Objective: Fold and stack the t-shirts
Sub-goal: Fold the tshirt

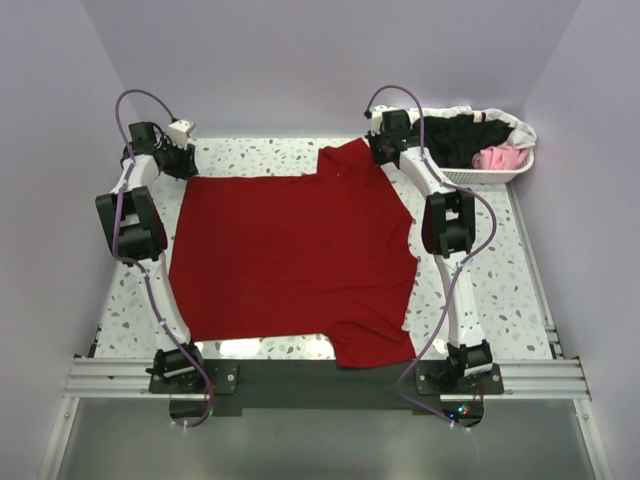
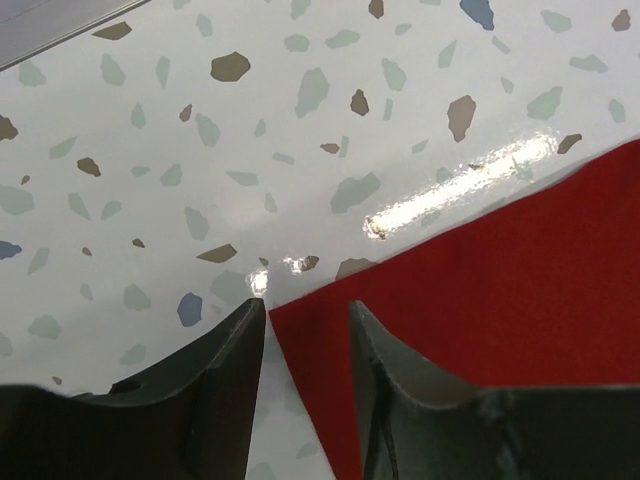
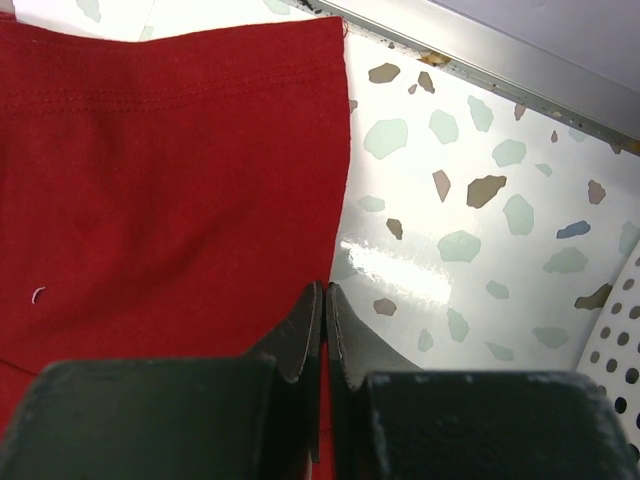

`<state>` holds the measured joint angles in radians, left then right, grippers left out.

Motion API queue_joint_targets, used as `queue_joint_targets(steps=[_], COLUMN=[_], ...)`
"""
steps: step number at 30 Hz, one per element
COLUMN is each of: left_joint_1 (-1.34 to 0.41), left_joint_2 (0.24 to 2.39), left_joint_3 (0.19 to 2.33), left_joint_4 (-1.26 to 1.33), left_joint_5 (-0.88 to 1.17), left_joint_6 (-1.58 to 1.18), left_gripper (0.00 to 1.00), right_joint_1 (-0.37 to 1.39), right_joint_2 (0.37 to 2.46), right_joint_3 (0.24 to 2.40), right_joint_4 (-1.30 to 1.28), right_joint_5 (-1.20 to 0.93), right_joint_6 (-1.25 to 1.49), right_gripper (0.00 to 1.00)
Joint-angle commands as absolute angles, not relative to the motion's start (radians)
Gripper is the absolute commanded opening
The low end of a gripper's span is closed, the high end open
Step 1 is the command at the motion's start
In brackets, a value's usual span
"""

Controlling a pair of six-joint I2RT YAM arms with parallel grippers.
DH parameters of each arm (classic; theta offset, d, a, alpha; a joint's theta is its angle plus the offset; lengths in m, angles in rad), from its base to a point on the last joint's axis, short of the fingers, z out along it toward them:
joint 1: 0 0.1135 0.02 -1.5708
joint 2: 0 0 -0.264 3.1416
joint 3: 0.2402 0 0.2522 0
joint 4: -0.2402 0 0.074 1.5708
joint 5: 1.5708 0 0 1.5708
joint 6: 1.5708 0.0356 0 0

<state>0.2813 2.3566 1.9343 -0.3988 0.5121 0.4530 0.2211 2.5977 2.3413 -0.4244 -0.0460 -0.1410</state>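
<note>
Left gripper (image 1: 178,158) (image 2: 308,340) of mine sits low at the far left corner of the large plain dark red short-sleeved t-shirt (image 1: 290,255) (image 2: 500,300) (image 3: 170,200). Its fingers (image 2: 240,370) stand a little apart, and the cloth's pointed corner lies in the gap between them, flat on the white speckled table (image 1: 500,280) (image 2: 300,100) (image 3: 450,200). Nothing is clamped there.

My right gripper (image 1: 383,148) (image 3: 325,320) is at the far sleeve, right on its outer edge. Its fingers (image 3: 295,340) are pressed together, and a thin sliver of red shows in the slit between them, so I read it as pinching the sleeve's edge.

From above, the red t-shirt is spread open across the middle of the table between my two arms, one sleeve pointing to the far edge, the other reaching the near edge.

Beyond my right arm, in the far right corner, stands the white slotted plastic basket (image 1: 500,175) (image 3: 625,340). Crumpled inside it are a black t-shirt (image 1: 460,135), a pink t-shirt (image 1: 500,157) just beside it, and white cloth (image 1: 520,128) draped along the rim.
</note>
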Motion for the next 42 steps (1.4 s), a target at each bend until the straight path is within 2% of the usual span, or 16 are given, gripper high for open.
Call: queue_joint_targets(steps=[1, 14, 17, 21, 24, 25, 31, 42], left_joint_1=[0.291, 0.285, 0.281, 0.281, 0.281, 0.281, 0.285, 0.328], left_joint_2=[2.361, 2.459, 2.473, 2.483, 2.488, 2.479, 2.407, 2.212], left_joint_3=[1.956, 2.031, 2.039, 2.049, 2.057, 2.054, 2.025, 1.861], left_joint_4=[-0.373, -0.425, -0.442, -0.456, -0.476, -0.466, -0.382, -0.229], left_joint_5=[0.465, 0.405, 0.396, 0.406, 0.446, 0.465, 0.526, 0.635], left_joint_6=[0.44, 0.442, 0.452, 0.457, 0.462, 0.459, 0.428, 0.408], left_gripper=[0.44, 0.44, 0.4, 0.29, 0.11, 0.01, 0.0, 0.0], right_joint_1=[0.215, 0.215, 0.215, 0.215, 0.215, 0.215, 0.213, 0.213], right_joint_2=[2.517, 2.533, 2.536, 2.54, 2.543, 2.542, 2.527, 2.413], right_joint_3=[2.364, 2.364, 2.364, 2.368, 2.37, 2.372, 2.414, 2.335], right_joint_4=[-0.365, -0.364, -0.359, -0.359, -0.353, -0.353, -0.353, -0.374], right_joint_5=[-0.055, -0.048, -0.045, -0.041, -0.041, -0.041, -0.044, -0.071], right_joint_6=[-0.158, -0.166, -0.169, -0.17, -0.173, -0.175, -0.181, -0.21], right_gripper=[0.0, 0.0, 0.0, 0.0, 0.0, 0.0, 0.0, 0.0])
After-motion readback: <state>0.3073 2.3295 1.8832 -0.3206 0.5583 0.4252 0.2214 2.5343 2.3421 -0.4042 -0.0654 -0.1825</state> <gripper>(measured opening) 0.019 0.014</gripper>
